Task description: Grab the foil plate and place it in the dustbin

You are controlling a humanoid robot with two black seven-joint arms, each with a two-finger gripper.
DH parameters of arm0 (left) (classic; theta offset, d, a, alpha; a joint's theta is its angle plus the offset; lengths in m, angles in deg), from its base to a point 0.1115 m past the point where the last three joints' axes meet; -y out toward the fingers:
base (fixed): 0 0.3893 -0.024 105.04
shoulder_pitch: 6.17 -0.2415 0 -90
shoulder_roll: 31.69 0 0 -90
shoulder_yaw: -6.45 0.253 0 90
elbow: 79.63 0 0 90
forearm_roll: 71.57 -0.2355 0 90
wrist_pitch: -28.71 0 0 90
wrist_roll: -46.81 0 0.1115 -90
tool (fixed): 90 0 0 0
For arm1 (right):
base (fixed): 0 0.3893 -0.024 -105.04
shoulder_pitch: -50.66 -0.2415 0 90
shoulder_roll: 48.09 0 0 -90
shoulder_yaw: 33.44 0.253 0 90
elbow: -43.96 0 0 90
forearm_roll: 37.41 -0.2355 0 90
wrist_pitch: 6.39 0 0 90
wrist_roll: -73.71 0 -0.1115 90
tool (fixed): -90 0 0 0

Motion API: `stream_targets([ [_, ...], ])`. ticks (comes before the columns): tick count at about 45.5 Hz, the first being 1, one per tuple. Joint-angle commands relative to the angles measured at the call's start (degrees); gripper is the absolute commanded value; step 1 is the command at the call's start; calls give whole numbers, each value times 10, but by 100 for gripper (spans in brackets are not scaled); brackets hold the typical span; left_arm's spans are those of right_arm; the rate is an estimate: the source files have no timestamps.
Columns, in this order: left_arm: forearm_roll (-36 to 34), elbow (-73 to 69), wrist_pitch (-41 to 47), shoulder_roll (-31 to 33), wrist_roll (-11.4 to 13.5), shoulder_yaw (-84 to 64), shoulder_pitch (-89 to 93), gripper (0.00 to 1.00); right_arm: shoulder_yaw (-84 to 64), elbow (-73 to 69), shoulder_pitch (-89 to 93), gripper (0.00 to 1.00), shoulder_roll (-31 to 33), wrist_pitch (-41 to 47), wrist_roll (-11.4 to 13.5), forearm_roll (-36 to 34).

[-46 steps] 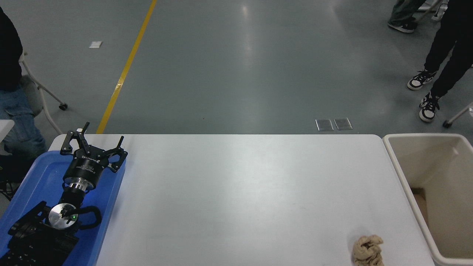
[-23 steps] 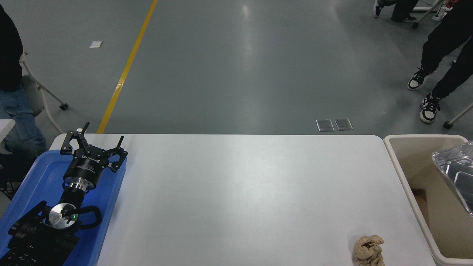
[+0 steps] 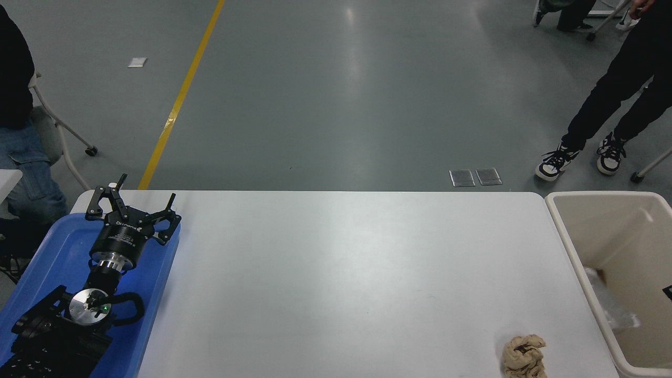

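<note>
Inside, the dustbin at the table's right end holds a blurred silvery shape low against its near-left wall, at about; it appears to be the foil plate, though the blur prevents certainty. A small black tip shows at the picture's right edge over the bin, likely part of the right gripper; whether it is open or closed cannot be told, and it holds nothing visible.

Left gripper is parked at the far left, well away from the bin, fingers spread wide, holding nothing, over the far end of the blue tray.

White table: a tan paper wad lies near the front edge, just left of the bin.

Room: grey floor with a yellow line; a person's legs beyond the bin, another seated person beyond the left gripper.
</note>
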Motion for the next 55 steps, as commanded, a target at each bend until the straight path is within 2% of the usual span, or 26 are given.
stream_targets([
  [1, 0, 0, 0, 0, 0, 1, 0, 99, -71, -58, -93, 100, 38, 7, -2, 66],
  [10, 0, 0, 0, 0, -2, 2, 1, 99, -141, -258, -300, 100, 134, 9, -1, 176],
  [15, 0, 0, 0, 0, -2, 2, 1, 99, -195, -348, -424, 100, 144, 30, 1, 261],
  [19, 0, 0, 0, 0, -2, 2, 1, 99, -259, -416, -521, 100, 133, 65, 0, 277],
  [26, 0, 0, 0, 0, -2, 2, 1, 99, -354, -552, -702, 100, 86, 129, -1, 272],
  [34, 0, 0, 0, 0, -2, 2, 0, 99, -378, -661, -844, 100, 13, 275, -3, 245],
  [47, 0, 0, 0, 0, -1, 1, -1, 99, -380, -744, -905, 100, -94, 470, -4, 139],
  [52, 0, 0, 0, 0, -1, 1, 0, 99, -381, -745, -911, 100, -104, 498, -4, 134],
  [55, 0, 0, 0, 0, -1, 1, -1, 99, -383, -742, -904, 100, -133, 495, -3, 134],
])
